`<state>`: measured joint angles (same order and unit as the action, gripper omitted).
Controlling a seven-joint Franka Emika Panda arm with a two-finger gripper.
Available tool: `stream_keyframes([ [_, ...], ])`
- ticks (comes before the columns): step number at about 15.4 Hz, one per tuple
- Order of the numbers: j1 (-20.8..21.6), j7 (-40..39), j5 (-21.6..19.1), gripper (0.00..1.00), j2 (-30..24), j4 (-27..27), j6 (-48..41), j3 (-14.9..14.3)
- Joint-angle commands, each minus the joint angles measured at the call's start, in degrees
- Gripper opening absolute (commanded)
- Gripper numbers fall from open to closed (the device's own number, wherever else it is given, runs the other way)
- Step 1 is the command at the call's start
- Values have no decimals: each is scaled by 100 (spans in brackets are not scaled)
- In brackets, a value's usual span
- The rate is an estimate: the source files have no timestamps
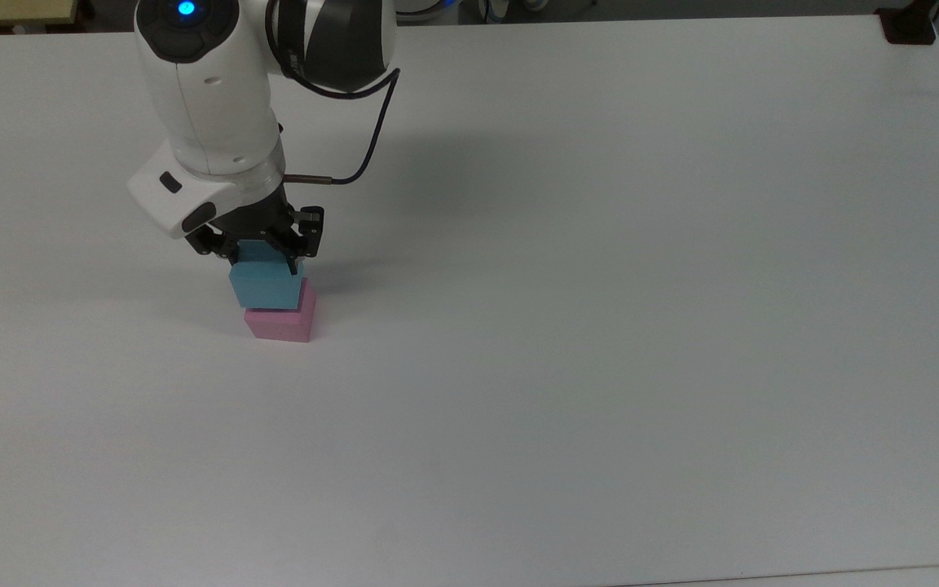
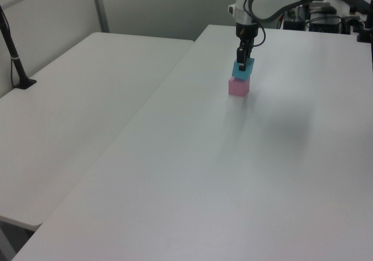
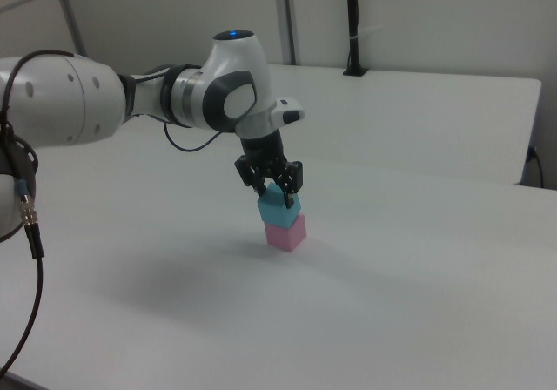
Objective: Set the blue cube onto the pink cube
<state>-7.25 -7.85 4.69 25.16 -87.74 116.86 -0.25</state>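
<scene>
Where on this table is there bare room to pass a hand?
The table is bare across the top view's right and bottom. The crowded spot is upper left: the hand grips the blue cube over the pink cube.

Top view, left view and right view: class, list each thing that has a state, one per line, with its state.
claw: shut on the blue cube.
blue cube: held, directly over the pink cube, offset toward the top view's left.
pink cube: on the table, under the blue cube.
</scene>
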Motion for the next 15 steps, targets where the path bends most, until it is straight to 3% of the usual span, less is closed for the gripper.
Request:
stream_keyframes([
  [1, -5, -59, -39, 67, 173, 143, 240, -19],
  [2, -5, -59, -39, 93, 173, 135, 249, -19],
  [3, 4, -76, -13, 100, 173, 135, 249, -19],
  [7, 39, -50, -12, 100, 121, 143, 206, -19],
  [10, 74, 387, -12, 100, -186, 117, 162, 33],
  [15, 697, 1302, 23, 100, -836, 47, -811, 16],
])
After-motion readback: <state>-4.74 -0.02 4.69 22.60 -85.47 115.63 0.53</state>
